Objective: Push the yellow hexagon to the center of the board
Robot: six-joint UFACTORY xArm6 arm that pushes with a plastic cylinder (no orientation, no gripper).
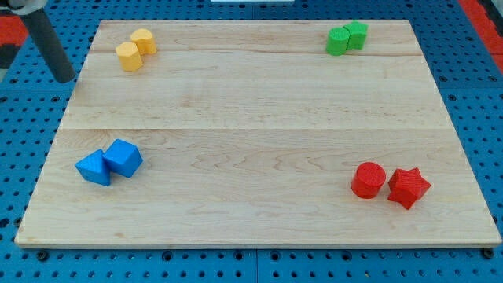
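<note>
Two yellow blocks sit touching near the board's top left. The lower-left one (129, 56) looks like the yellow hexagon; the upper-right one (144, 41) looks rounder. My tip (67, 80) is at the view's left, just off the wooden board's (251, 102) left edge. It is to the left of and a little below the yellow blocks, apart from them, with nothing touching it.
Two blue blocks lie touching at the lower left, an angular one (94, 167) and a cube (123, 157). A red cylinder (368, 180) and a red star (409, 187) sit at the lower right. Two green blocks (346, 38) sit at the top right.
</note>
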